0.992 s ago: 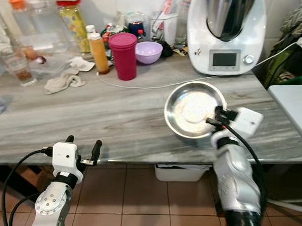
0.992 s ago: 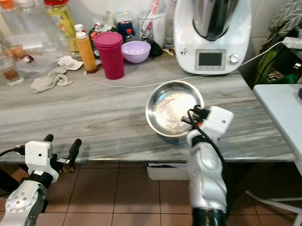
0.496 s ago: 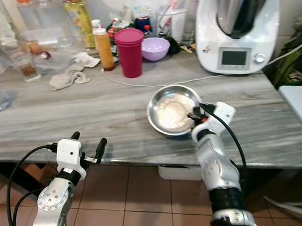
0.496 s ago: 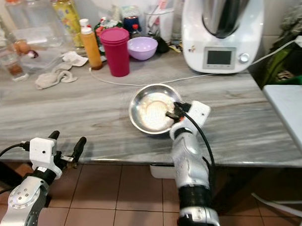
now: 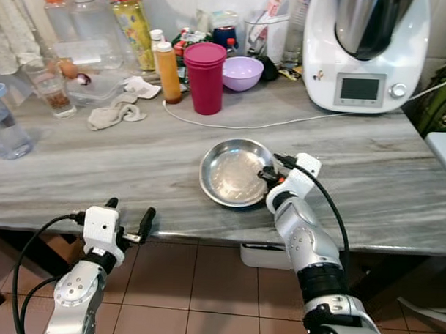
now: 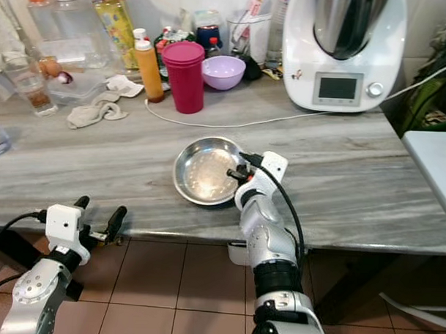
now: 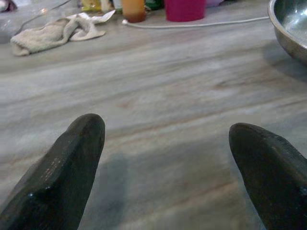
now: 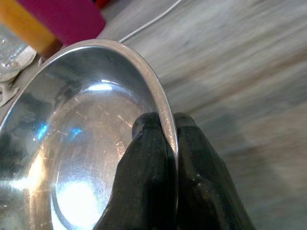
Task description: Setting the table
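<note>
Where the grey, wood-grained worktop (image 5: 98,170) nears its front edge, a shallow round stainless-steel bowl (image 5: 234,171) sits right of centre. Right claw (image 8: 165,129) pinches the bowl's near right rim: one black finger inside the wall, one outside, metal sandwiched between them. Silver right arm rises from below the worktop edge up to the bowl.

Left claw (image 7: 165,163) hovers at the worktop's front edge, well left of the bowl, fingers spread wide, holding nothing. Its wrist view looks across bare worktop toward a crumpled beige cloth (image 7: 55,32).

Back of worktop, left to right: clear plastic bottles, a yellow-labelled oil bottle (image 5: 132,28), an orange squeeze bottle with a white cap (image 5: 168,71), a tall magenta plastic tumbler (image 5: 206,77), a small lilac bowl (image 5: 242,72), a white kitchen machine with a steel jug and grey display (image 5: 365,51). A thin white cable (image 5: 283,124) runs along the worktop from near the orange bottle toward the machine, passing behind the steel bowl. Floor below is terracotta tile (image 5: 204,283).
</note>
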Controlling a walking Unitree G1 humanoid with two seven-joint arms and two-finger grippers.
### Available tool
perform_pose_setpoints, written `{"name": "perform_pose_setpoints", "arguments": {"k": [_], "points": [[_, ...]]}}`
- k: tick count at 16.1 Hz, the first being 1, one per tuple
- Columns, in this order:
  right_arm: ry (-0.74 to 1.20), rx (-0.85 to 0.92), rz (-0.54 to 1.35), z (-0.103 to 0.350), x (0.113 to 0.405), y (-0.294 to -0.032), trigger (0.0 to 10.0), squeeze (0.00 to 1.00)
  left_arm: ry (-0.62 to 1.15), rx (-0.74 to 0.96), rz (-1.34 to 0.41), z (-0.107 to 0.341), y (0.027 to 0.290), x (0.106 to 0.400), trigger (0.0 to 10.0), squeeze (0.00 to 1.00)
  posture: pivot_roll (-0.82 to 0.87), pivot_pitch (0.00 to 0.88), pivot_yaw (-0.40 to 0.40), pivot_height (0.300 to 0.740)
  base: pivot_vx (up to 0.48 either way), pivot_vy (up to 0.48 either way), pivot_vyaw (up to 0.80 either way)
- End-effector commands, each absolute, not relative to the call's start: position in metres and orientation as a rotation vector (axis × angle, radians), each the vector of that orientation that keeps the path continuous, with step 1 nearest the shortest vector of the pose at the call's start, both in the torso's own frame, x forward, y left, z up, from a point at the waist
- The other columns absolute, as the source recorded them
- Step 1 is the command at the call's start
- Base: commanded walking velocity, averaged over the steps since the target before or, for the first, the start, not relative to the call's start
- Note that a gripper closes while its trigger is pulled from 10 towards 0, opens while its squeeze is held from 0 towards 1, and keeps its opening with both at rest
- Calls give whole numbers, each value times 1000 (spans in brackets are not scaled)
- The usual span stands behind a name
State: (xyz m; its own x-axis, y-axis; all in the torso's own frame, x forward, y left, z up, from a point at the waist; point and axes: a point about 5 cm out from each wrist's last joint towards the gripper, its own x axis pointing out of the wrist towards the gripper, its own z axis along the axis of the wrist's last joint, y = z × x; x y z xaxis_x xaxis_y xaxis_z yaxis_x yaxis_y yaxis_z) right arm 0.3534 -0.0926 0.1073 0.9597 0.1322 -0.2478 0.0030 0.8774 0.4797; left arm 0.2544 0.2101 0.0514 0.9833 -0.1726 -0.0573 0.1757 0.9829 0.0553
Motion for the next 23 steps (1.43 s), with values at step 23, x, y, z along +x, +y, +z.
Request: {"name": "perform_pose_setpoints", "arguments": {"k": [23], "points": [[-76, 144, -12, 148, 322, -156, 10000, 1000, 148, -95, -390, 39, 264, 272, 10000, 0, -219, 41, 76, 740, 0, 0, 0]]}}
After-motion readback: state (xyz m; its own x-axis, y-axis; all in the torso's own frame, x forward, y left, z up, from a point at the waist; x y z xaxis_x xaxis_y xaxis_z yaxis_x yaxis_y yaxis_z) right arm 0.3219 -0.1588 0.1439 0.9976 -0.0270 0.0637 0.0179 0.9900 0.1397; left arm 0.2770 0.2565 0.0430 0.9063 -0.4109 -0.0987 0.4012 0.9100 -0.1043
